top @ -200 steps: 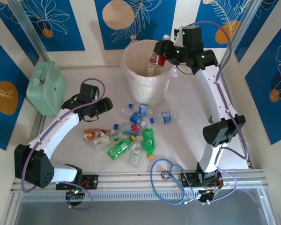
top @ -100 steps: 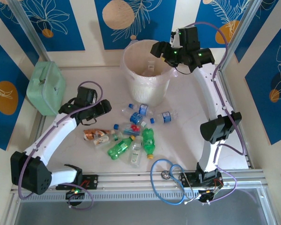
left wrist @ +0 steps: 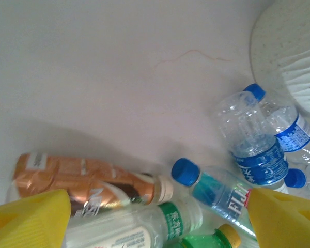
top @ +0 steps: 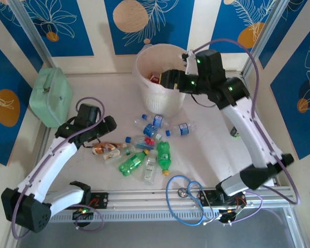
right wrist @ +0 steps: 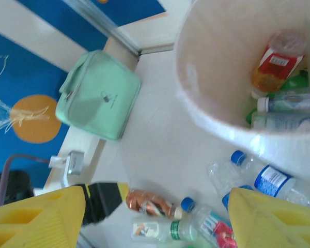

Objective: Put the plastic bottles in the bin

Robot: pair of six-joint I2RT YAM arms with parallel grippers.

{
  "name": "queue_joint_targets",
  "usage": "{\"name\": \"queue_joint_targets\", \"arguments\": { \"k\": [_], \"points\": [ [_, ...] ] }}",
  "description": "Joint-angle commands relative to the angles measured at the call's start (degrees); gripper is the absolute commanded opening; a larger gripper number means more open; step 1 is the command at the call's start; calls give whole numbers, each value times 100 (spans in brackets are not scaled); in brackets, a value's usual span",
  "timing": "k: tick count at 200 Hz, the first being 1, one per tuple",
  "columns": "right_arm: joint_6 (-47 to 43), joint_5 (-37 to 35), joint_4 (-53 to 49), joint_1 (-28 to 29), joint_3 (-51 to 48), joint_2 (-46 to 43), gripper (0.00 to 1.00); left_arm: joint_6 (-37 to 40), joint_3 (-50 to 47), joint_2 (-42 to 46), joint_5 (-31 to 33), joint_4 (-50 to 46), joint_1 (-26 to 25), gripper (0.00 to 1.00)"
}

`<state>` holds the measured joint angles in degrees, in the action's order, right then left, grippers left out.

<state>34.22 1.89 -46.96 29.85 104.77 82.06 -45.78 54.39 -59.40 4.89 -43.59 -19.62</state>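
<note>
A cluster of plastic bottles (top: 164,155) is laid on the white bench (top: 206,150); the bin (top: 160,101) and a mint-green case (top: 51,95) are stood farther back.

A mint-green case (top: 50,97) with rounded corners sits at the far left edge of the white bench (top: 119,88), lid face towards the bin and handle on top. Behind the case rise blue wall panels (top: 67,26) with white leaf drawings and orange discs, and a slanting metal post (top: 33,33). Well to the case's right, at the near edge, a blue cable (top: 168,199) loops over an aluminium rail (top: 144,199).
</note>
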Motion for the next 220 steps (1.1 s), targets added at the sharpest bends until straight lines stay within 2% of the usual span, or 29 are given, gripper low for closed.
{"name": "queue_joint_targets", "arguments": {
  "k": [1,45,90,136,220],
  "points": [
    [-91,-404,30,132,-624,-481,74,-998,-326,343,351,-529,-3,92],
    [267,-423,172,276,-1797,-1161,74,-1961,-698,378,553,-652,111,97],
    [537,-478,362,611,-2611,-1471,74,-2396,-1009,199,531,-397,224,96],
    [578,-524,400,768,-2737,-1448,74,-2862,-1264,-302,235,84,371,93],
    [622,-470,471,829,-2831,-1369,74,-3044,-1378,-1015,366,641,415,89]
  ]
}}
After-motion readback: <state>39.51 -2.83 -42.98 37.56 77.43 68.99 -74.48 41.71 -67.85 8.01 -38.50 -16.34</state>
